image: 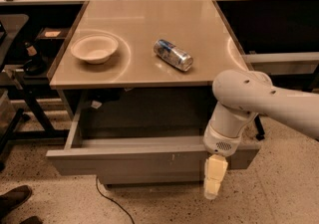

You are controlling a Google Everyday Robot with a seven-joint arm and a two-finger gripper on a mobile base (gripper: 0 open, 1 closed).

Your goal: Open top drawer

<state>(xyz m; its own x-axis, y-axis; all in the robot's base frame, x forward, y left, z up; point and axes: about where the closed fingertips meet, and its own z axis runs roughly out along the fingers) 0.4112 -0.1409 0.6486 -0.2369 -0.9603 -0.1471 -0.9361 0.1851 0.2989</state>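
Note:
The top drawer (134,161) stands pulled far out from under the tan tabletop. Its flat grey front has small white scuffs right of centre, and its dark shallow inside shows. My gripper (214,178) hangs from the white arm at the drawer front's right end, its cream fingers pointing down over the front face. The arm covers the drawer's right corner.
On the tabletop (144,24) lie a cream bowl (94,49) at the left and a can on its side (173,55) near the middle. A black cable (107,198) runs over the speckled floor under the drawer. A dark shoe (12,200) is at the bottom left. Black frames stand at the left.

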